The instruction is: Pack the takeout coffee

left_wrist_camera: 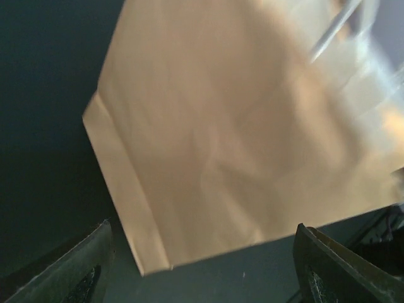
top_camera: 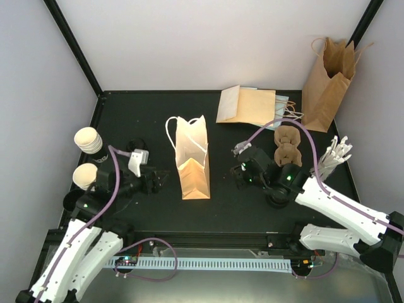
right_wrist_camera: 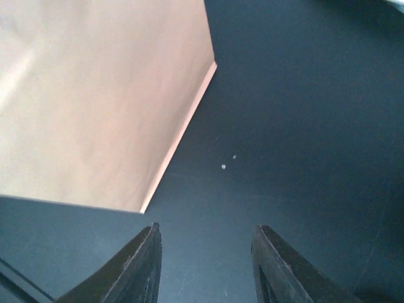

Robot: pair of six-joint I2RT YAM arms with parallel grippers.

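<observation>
The cups (top_camera: pixel 88 140) are sitting in two stacks at the table's (top_camera: pixel 139 120) left edge, left of the left gripper (top_camera: pixel 159 178). That gripper is standing spread wide with nothing between its fingers, facing the left side of the upright bag (top_camera: pixel 191 161) in the middle. The right gripper (top_camera: pixel 238 170) is hanging at the bag's right side, fingers partly apart and empty, well apart from the cups. Only the top view is showing the cups, while each wrist view is showing just parted fingers, the bag's tan side and dark table.
</observation>
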